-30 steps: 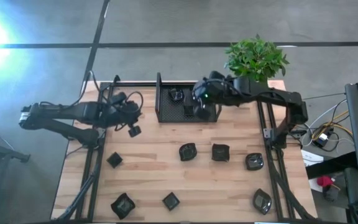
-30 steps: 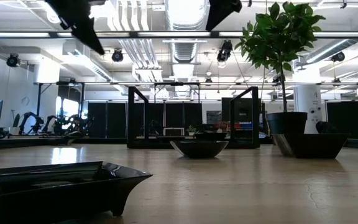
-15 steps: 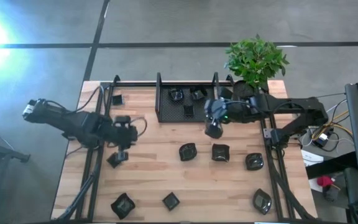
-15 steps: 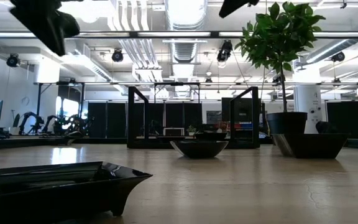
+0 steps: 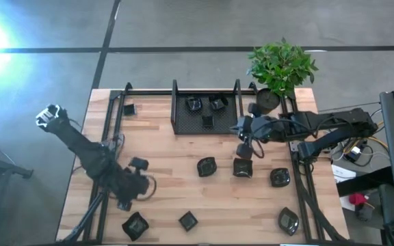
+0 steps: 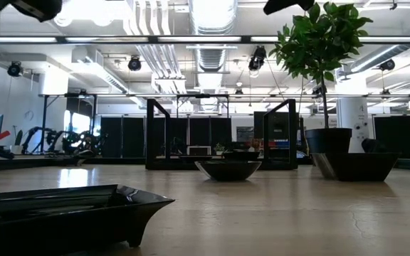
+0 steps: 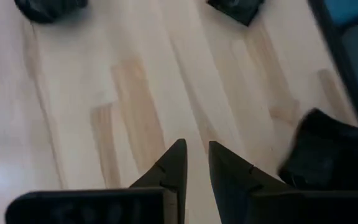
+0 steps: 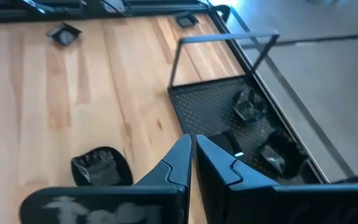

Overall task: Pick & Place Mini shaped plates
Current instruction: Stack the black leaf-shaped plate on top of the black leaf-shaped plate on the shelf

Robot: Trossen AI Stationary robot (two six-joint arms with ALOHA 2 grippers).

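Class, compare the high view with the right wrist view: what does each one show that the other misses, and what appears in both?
Only the high view shows the left gripper near the table's front left, the potted plant, the right gripper seen from above, and the plates along the front, such as the one at the front right.

Only the right wrist view shows the right gripper's fingertips close up, nearly together with nothing between them.

Both show the mesh tray holding three mini plates, and the wooden table.
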